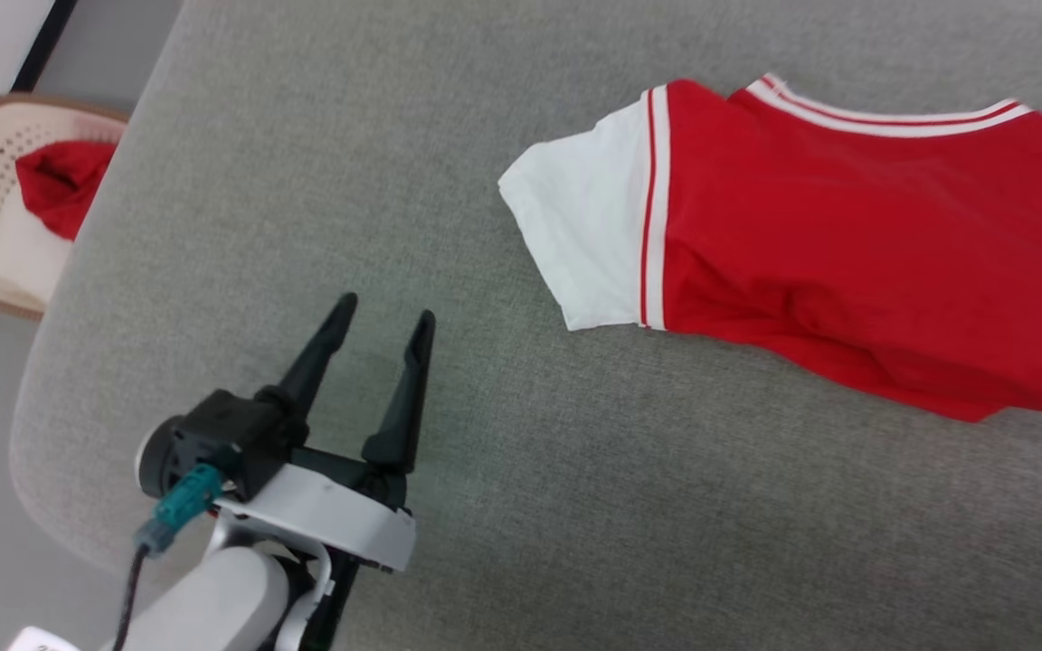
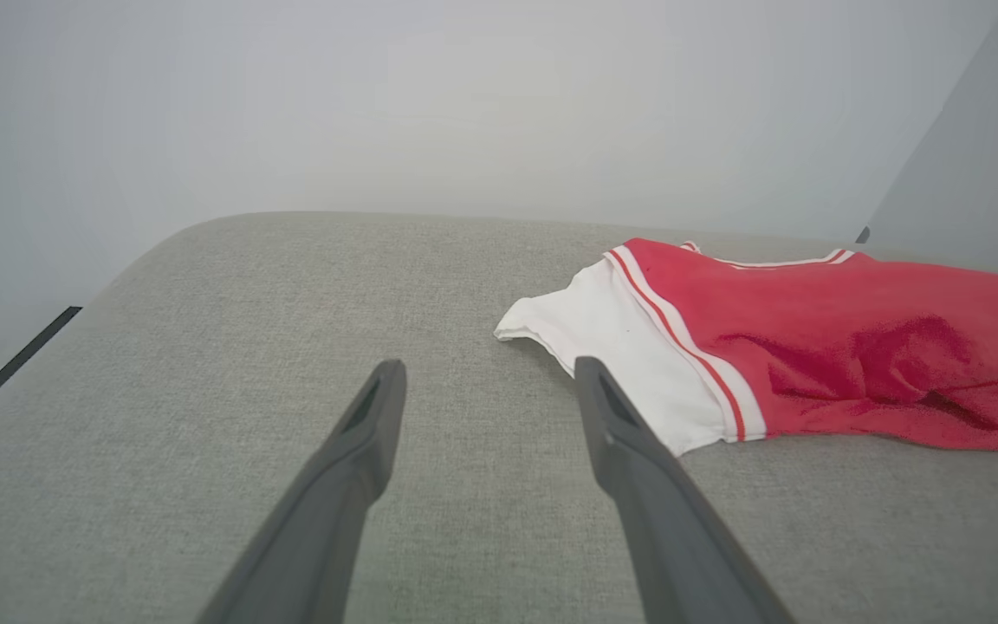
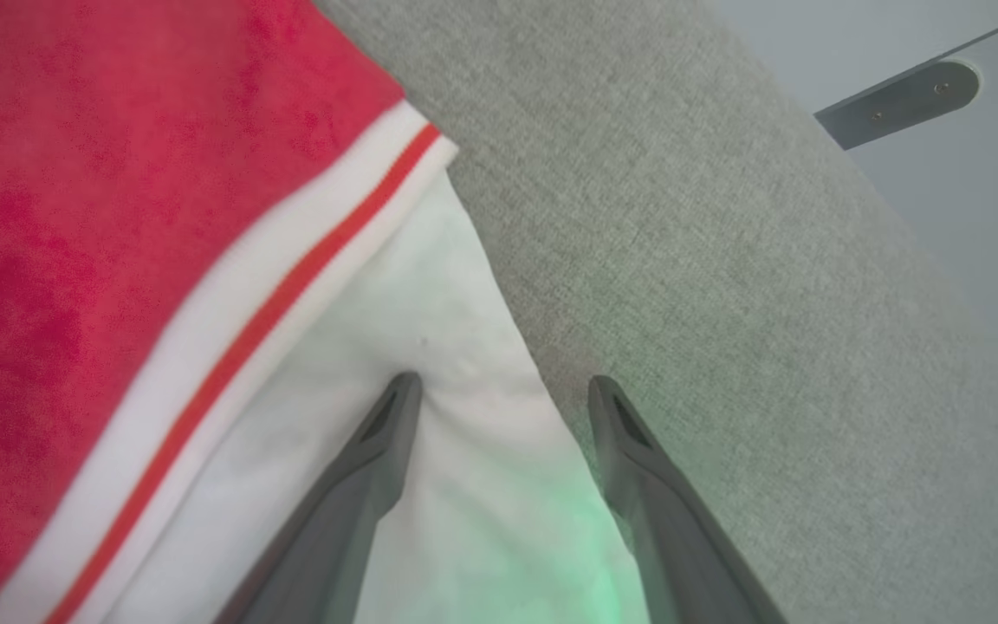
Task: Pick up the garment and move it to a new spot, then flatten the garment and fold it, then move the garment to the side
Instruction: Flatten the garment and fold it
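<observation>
The garment (image 1: 847,235) lies rumpled at the right of the grey surface (image 1: 304,181) as the right gripper (image 3: 506,381), jaws spread, straddles the edge of its white sleeve (image 3: 456,329), seemingly to pinch it, while the left gripper (image 1: 387,309) hovers open, well apart.

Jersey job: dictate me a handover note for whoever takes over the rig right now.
Left pincer: open, empty, over the bare grey surface, apart from the jersey.
Right pincer: open, straddling the edge of the jersey's white sleeve, nothing gripped.
Jersey: lying rumpled on the surface, not held.
Done: cannot tell whether it has been relocated.
To do: flatten, fold, move aside.
</observation>
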Motion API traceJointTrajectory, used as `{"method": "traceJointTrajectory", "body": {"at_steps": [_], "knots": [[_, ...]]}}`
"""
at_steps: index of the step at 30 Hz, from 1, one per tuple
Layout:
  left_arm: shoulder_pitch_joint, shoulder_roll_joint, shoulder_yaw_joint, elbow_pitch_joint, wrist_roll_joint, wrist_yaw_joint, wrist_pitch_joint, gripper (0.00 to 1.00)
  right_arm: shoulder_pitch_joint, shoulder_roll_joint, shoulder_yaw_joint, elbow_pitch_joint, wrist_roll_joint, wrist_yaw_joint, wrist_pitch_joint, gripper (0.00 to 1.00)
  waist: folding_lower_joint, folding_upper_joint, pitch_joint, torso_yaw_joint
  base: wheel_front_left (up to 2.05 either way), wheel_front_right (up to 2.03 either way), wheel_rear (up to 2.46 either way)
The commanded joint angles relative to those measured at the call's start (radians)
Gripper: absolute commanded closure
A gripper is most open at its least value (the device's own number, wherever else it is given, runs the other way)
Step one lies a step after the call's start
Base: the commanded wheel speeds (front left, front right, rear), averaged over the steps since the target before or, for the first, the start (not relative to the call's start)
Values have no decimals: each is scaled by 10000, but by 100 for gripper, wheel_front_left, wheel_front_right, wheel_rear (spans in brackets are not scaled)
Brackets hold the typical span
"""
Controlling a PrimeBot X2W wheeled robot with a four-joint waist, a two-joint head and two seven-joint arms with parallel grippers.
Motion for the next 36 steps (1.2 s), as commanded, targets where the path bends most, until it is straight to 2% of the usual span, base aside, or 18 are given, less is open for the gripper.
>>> {"method": "traceJointTrajectory", "body": {"at_steps": [1,3,4,6,7,11,13,14,16,20,23,28,32,36], "knots": [[33,33,137,-58,116,-33,-4,0,4,56,533,105,123,-3,89,0,0,0,444,272,0,0,0],[-34,117,245,-126,174,-87,-4,0,-83,83,909,169,273,2,36,0,0,0,463,215,0,0,0],[-101,173,282,-170,198,-130,-4,0,-110,109,1087,199,341,2,61,19,0,0,470,185,0,0,0],[-325,378,297,-219,281,-260,79,0,-246,143,1408,226,515,2,52,87,0,0,486,123,0,0,0],[-536,496,307,-243,324,-356,189,0,-346,138,1532,257,589,3,21,100,0,0,502,99,0,0,0],[-1694,948,337,-226,480,-972,811,0,-804,66,1899,422,757,-6,-124,100,0,0,576,2,0,0,0],[-2520,1049,375,-32,365,-1500,1200,0,-1069,111,2056,464,813,-6,-243,100,0,0,649,-65,0,0,0],[-2520,1049,375,-32,365,-1500,1200,0,-1069,111,2056,464,813,-6,-243,100,0,0,649,-65,0,0,0],[-3351,1112,262,403,239,-2089,1764,0,-1322,174,2209,521,865,-7,-364,100,0,0,723,-139,0,0,0],[-5147,718,-69,1875,-221,-3495,2939,0,-1811,276,2529,656,989,-11,-484,100,0,0,947,-284,0,0,0],[-6320,-16,-552,3391,-629,-4239,3790,0,-2110,342,2778,709,1087,-11,-552,100,0,0,1133,-369,0,0,0],[-7913,-912,-1866,5877,-1086,-4564,5428,0,-2518,456,3212,752,1180,-9,-593,100,0,0,1425,-557,0,0,0],[-8789,-1227,-3185,6666,-2078,-4560,6427,0,-2785,564,3571,810,1292,-9,-652,100,0,0,1596,-683,0,0,0],[-9401,-1369,-3907,7085,-3154,-4564,6855,0,-2961,657,3905,856,1426,-9,-742,100,0,0,1704,-768,0,0,0]]}}
